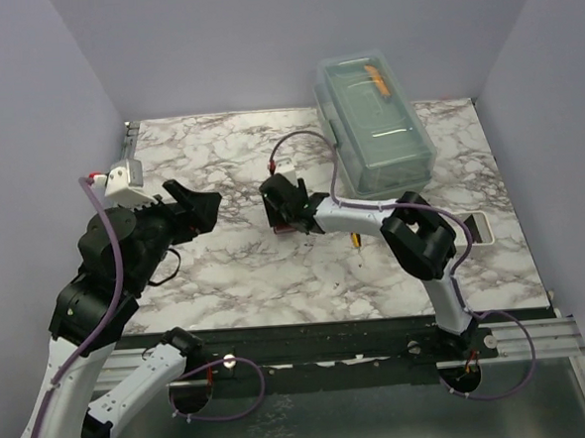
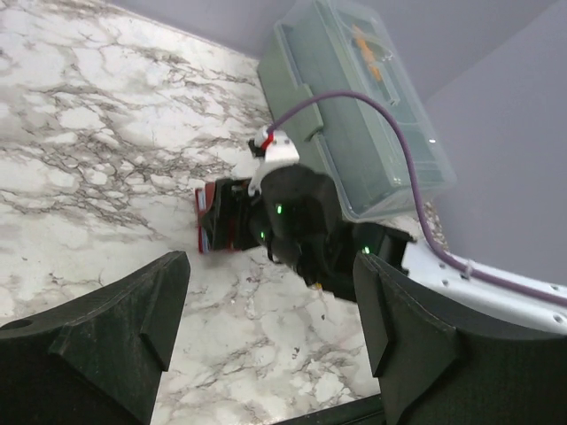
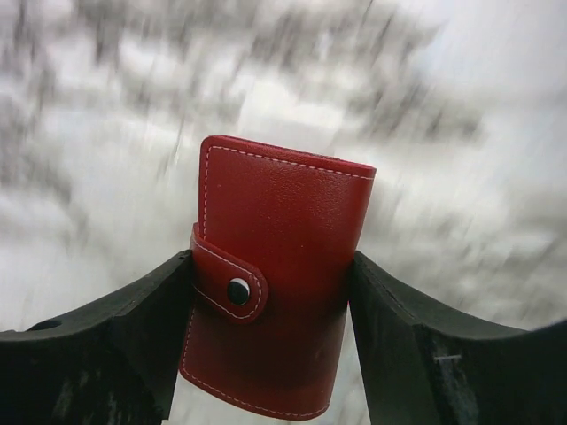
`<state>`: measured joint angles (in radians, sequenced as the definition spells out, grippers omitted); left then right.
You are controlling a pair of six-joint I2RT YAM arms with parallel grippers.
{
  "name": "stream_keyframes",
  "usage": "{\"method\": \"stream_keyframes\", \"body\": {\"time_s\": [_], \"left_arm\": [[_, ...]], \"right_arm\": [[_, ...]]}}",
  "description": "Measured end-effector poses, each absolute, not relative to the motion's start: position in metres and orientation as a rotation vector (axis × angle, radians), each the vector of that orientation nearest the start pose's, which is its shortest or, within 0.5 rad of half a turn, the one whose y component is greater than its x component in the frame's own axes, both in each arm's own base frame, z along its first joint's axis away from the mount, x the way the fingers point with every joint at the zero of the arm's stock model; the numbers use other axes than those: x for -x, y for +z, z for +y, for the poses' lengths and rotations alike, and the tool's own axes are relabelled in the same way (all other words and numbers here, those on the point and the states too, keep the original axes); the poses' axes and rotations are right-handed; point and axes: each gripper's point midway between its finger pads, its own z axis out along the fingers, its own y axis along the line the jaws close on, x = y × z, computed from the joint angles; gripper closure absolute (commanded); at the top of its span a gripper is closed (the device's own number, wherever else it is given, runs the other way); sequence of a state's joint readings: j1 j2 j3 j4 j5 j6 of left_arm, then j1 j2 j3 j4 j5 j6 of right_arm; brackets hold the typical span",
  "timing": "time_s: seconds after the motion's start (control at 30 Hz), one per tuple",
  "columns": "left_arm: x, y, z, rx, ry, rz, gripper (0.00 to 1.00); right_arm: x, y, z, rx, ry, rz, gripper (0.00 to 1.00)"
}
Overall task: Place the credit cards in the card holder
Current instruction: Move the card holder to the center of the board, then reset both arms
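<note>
The red card holder point(image 3: 276, 274), snapped shut by a strap with a dark stud, sits between my right gripper's point(image 3: 270, 301) fingers, which press on both its sides. In the top view the right gripper point(image 1: 284, 212) is at the table's middle with a red edge point(image 1: 281, 230) showing under it. In the left wrist view the holder point(image 2: 213, 220) shows red with light card edges at its left end. My left gripper point(image 2: 270, 341) is open and empty, above the marble, left of the holder; it also shows in the top view point(image 1: 200, 207). No loose credit cards are in view.
A clear plastic lidded box point(image 1: 373, 125) with an orange item inside stands at the back right, also in the left wrist view point(image 2: 354, 106). A small yellow-tipped object point(image 1: 354, 241) lies under the right arm. A white phone is near the table's right edge.
</note>
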<state>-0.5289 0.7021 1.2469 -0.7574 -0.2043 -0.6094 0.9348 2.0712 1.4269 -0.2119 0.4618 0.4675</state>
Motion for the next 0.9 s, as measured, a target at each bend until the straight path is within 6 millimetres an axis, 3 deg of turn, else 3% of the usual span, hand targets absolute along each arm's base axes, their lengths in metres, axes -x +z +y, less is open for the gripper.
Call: {"method": "stream_keyframes", "body": {"time_s": [0.17, 0.23, 0.3, 0.43, 0.57, 0.7, 0.8, 0.9], "left_arm": [[-0.193, 0.388, -0.098, 0.235, -0.656, 1.770, 0.19], [-0.189, 0.387, -0.097, 0.245, -0.665, 1.771, 0.19], [-0.186, 0.387, -0.096, 0.250, -0.676, 1.774, 0.19], [-0.183, 0.387, -0.099, 0.258, -0.705, 1.779, 0.19], [-0.183, 0.386, -0.101, 0.256, -0.718, 1.786, 0.19], [-0.186, 0.386, -0.104, 0.252, -0.715, 1.799, 0.19], [-0.193, 0.391, -0.108, 0.244, -0.709, 1.801, 0.17], [-0.199, 0.397, -0.111, 0.233, -0.703, 1.795, 0.16]], "right_arm": [[-0.473, 0.069, 0.360, 0.266, 0.113, 2.119, 0.33], [-0.513, 0.076, 0.354, 0.255, 0.102, 2.063, 0.27], [-0.543, 0.077, 0.345, 0.254, 0.076, 2.024, 0.18], [-0.572, 0.073, 0.341, 0.315, 0.038, 1.996, 0.04], [-0.574, 0.085, 0.355, 0.413, 0.031, 1.997, 0.00], [-0.553, 0.133, 0.362, 0.448, 0.070, 2.004, 0.00], [-0.523, 0.205, 0.357, 0.449, 0.160, 1.985, 0.00], [-0.476, 0.308, 0.342, 0.441, 0.296, 1.876, 0.00]]}}
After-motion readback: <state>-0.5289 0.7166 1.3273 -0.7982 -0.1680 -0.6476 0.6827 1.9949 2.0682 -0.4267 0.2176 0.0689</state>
